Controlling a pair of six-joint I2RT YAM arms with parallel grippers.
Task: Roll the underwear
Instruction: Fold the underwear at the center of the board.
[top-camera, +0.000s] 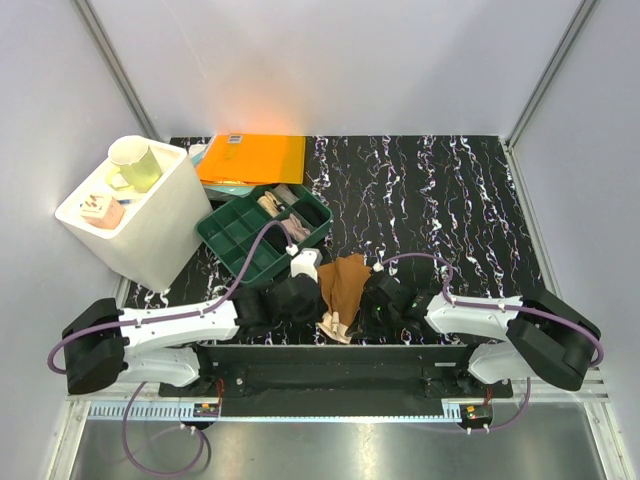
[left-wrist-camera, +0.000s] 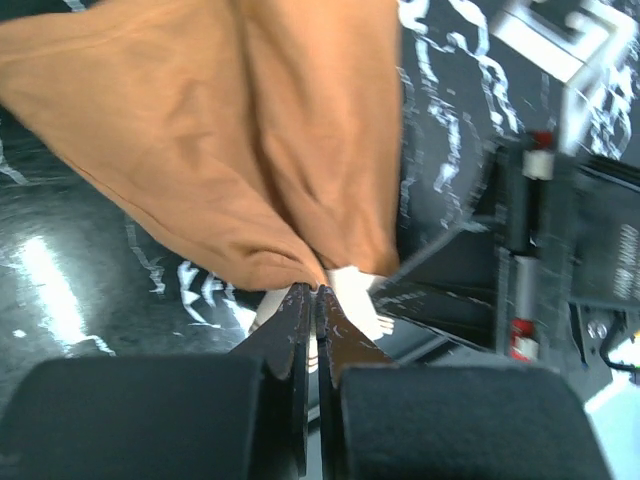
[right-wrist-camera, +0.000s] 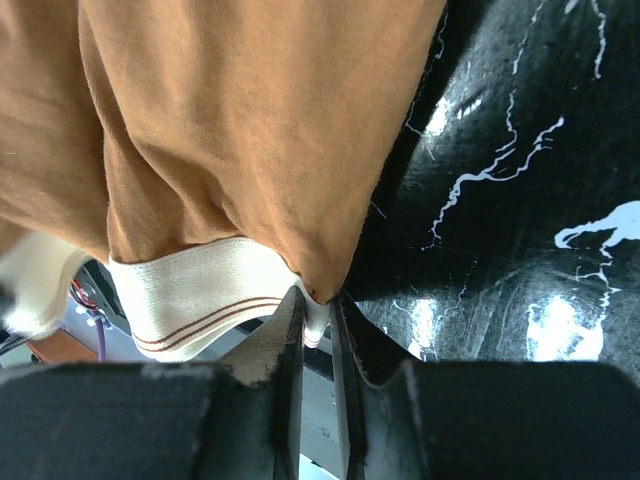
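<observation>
Marbled tabletop (top-camera: 440, 190), crumpled brown underwear (top-camera: 345, 285)

Site entry: robot test cell in a lab, not a home or shop. What I go by from my remote seat:

- Plain grey panel walls (top-camera: 350, 60) close in the upper frame on three sides, held by bare metal posts (top-camera: 115, 60) running diagonally at upper left and upper right.
- Black marbled table top (top-camera: 450, 200), centre frame.
- Two arms, left arm (top-camera: 170, 325) and right arm (top-camera: 480, 318), bolted along the lower edge, with a slotted mounting rail (top-camera: 330, 408) and loose purple cables (top-camera: 125, 425) below them.
- I count staged household props: white bin (top-camera: 150, 235) with a mug (top-camera: 135, 163) at upper left, green divided tray (top-camera: 235, 240), orange folder (top-camera: 255, 158), brown underwear (top-camera: 343, 285) at centre.
</observation>
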